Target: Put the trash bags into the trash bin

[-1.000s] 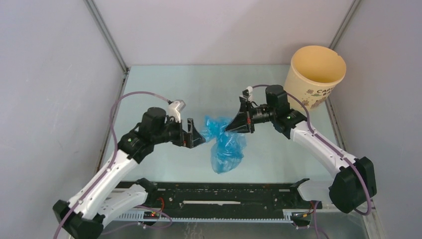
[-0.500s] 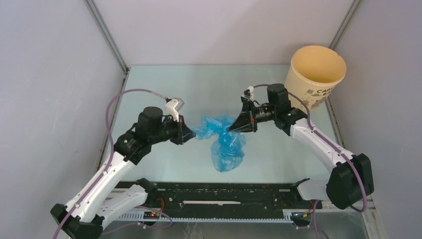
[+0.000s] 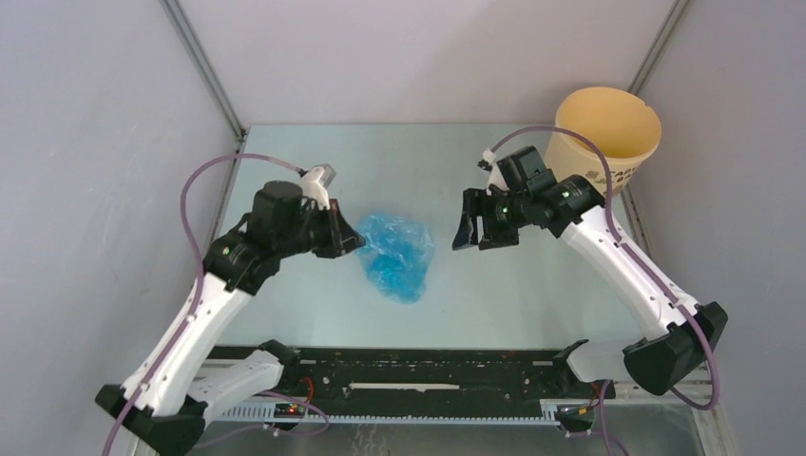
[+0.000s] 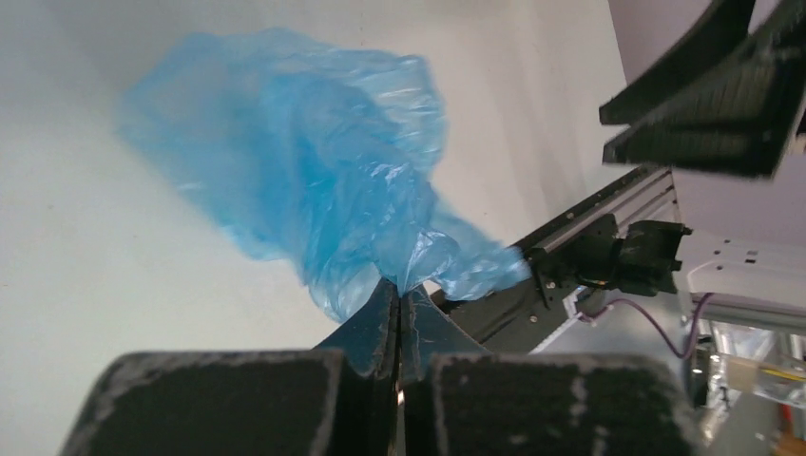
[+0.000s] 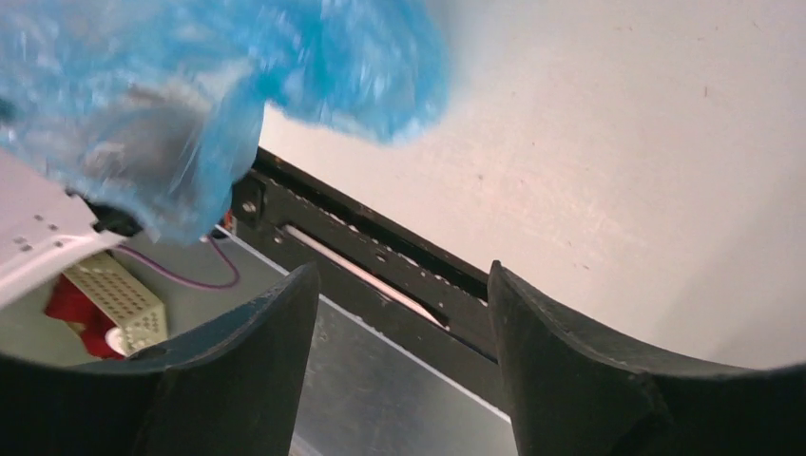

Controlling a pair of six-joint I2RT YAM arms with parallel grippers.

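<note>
"Gripping anything?"
"Left claw (image 4: 400,309), pinched shut on the light-blue trash bag (image 3: 397,255); the bag bulges just beyond its tips."
"Right claw (image 3: 477,235)?"
"Spread wide, empty, past the bag."

Soft, even, fairly bright light leaves only faint shadows on the table (image 3: 494,285), the overhead view is sharp, and the right wrist view smears the trash bag (image 5: 143,85), perhaps motion blur.
</note>
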